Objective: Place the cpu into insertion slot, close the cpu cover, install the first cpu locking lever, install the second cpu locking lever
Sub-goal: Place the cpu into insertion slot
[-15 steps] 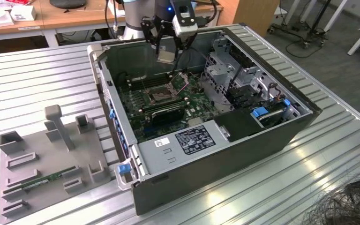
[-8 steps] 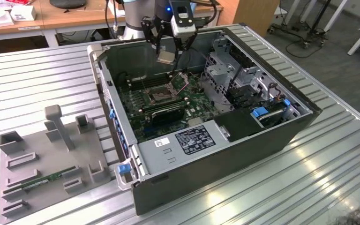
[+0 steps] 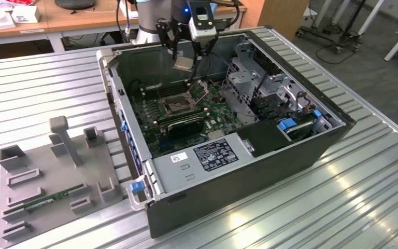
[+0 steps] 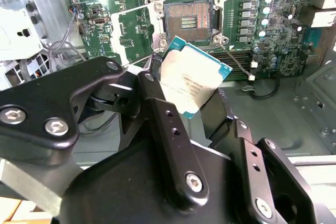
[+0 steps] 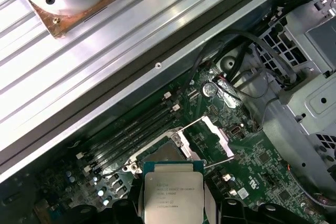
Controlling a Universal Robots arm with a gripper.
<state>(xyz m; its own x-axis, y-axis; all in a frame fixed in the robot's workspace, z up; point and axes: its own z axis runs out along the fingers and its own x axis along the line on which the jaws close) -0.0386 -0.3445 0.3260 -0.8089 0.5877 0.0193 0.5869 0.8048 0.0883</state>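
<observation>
Above insertion slot (image 4: 188, 19): cpu (image 4: 191, 80) pinched by edges between fingers (image 4: 157, 103), tilted. Risk: skewed lowering jams corner into slot; slack grip drops it.

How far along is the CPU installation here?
Done: the gripper has the cpu gripped. In hand: it hangs above the motherboard, short of the insertion slot, which is empty. Left: seating the cpu, closing the cpu cover, which stands open, and both locking levers.

Your surface (image 3: 365, 197): ribbed metal slats, pale grey. Two items sit directly on it. Open case (image 3: 254, 176) lies on its side toward the exterior view's right. Grey fixture (image 3: 47, 174) sits just beside it, left.
</observation>
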